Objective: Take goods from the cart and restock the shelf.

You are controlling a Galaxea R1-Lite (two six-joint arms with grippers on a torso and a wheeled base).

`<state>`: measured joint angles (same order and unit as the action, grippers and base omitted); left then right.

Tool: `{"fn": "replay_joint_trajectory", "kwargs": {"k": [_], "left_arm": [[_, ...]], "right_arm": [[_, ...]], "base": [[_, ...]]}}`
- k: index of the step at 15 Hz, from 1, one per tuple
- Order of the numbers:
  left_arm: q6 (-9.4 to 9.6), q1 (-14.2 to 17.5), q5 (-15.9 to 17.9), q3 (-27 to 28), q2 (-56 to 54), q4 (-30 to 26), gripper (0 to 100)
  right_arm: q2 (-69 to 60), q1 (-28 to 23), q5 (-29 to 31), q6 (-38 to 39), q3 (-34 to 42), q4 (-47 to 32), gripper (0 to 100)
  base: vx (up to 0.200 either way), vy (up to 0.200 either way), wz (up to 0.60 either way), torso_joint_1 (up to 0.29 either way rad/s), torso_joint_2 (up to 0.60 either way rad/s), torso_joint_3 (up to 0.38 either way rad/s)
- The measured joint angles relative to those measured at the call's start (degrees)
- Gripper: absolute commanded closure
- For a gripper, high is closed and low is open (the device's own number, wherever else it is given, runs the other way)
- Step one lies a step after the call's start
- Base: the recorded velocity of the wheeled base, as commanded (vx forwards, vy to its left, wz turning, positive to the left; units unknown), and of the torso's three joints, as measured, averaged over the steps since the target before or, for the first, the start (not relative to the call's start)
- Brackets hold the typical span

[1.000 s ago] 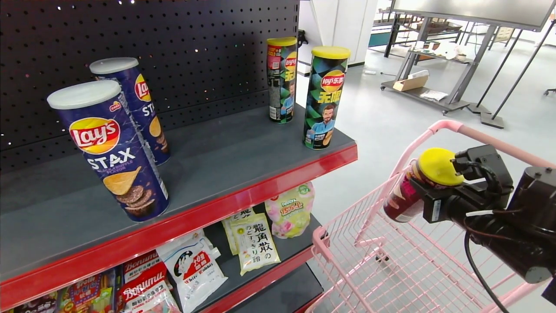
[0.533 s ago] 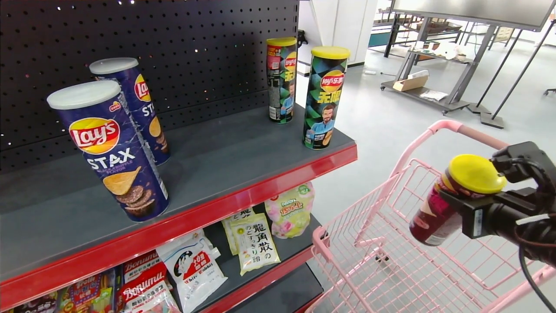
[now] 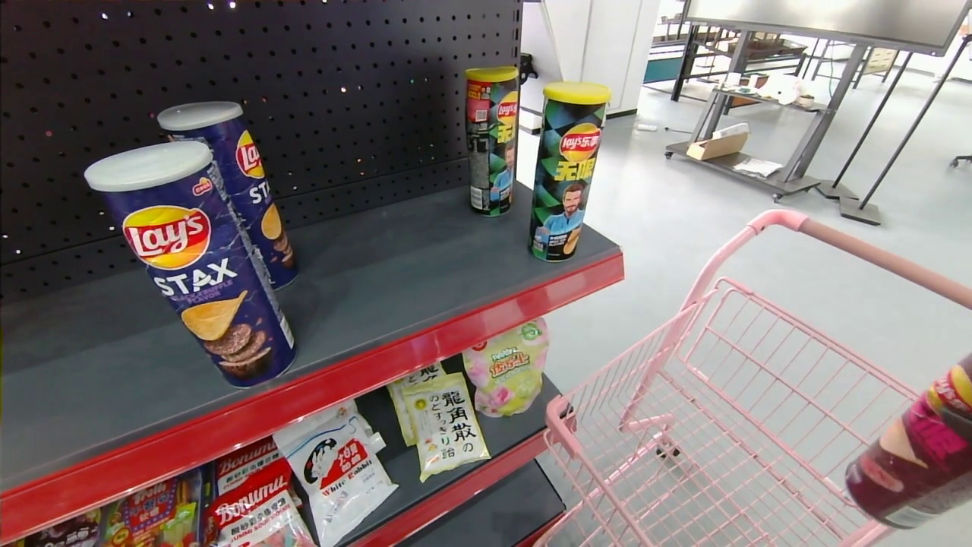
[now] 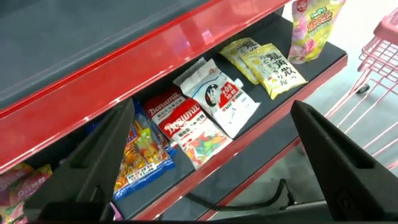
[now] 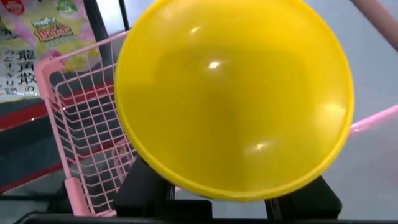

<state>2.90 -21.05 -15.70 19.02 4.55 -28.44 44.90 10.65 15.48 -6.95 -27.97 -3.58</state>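
Maroon-sided and capped with a yellow lid [image 5: 233, 93], the chip can [image 3: 915, 456] is hanging tilted above the pink cart [image 3: 835, 241], at the robot's right and well apart from the shelf [image 3: 425, 342]. The right gripper [image 5: 225, 208] is clamping it: 2 dark fingers [image 5: 146, 190] are showing on opposite sides of the can just under the lid, closed against it, with the can's body sitting between them. The left gripper [image 4: 211, 106] is hovering before the lower shelf level, its 2 prongs spread wide and holding nothing, snack bags [image 4: 214, 96] lying beyond them. On the top level, 2 blue cans [image 3: 194, 258] and 2 green cans [image 3: 566, 171] are standing upright.
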Motion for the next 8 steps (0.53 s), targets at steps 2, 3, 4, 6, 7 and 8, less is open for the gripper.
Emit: {"fn": "replay_joint_trajectory", "kwargs": {"k": [2, 3, 4, 6, 7, 8], "left_arm": [[0.07, 0.0, 0.6, -0.3, -0.1, 0.7, 0], [0.29, 0.0, 0.8, -0.3, -0.1, 0.8, 0], [0.93, -0.1, 0.8, -0.2, -0.1, 0.8, 0], [1.67, -0.2, 1.1, 0.0, 0.0, 0.8, 0], [1.63, -0.3, 1.3, 0.0, 0.0, 0.8, 0], [1.66, -0.3, 1.4, 0.1, 0.0, 0.8, 0]], "right_arm": [[-4.1, -2.2, 0.0, 0.0, 0.0, -0.6, 100], [-5.8, -3.9, -0.4, 0.0, 0.4, -0.6, 100], [-7.0, -4.9, -0.6, 0.0, 0.7, -0.6, 100], [-8.4, -5.8, -0.7, 0.0, 0.8, -0.5, 100], [-8.8, -5.9, -0.7, 0.0, 1.0, -0.6, 100], [-9.0, -6.0, -0.7, 0.0, 1.2, -0.5, 100]], "base": [[0.0, 0.0, 0.0, 0.083, -0.24, -0.146], [0.0, 0.0, 0.0, 0.183, -0.47, -0.281], [0.0, 0.0, 0.0, 0.193, -0.54, -0.33], [0.0, 0.0, 0.0, 0.208, -0.54, -0.33], [0.0, 0.0, 0.0, 0.188, -0.44, -0.256], [0.0, 0.0, 0.0, 0.183, -0.41, -0.256]]}}
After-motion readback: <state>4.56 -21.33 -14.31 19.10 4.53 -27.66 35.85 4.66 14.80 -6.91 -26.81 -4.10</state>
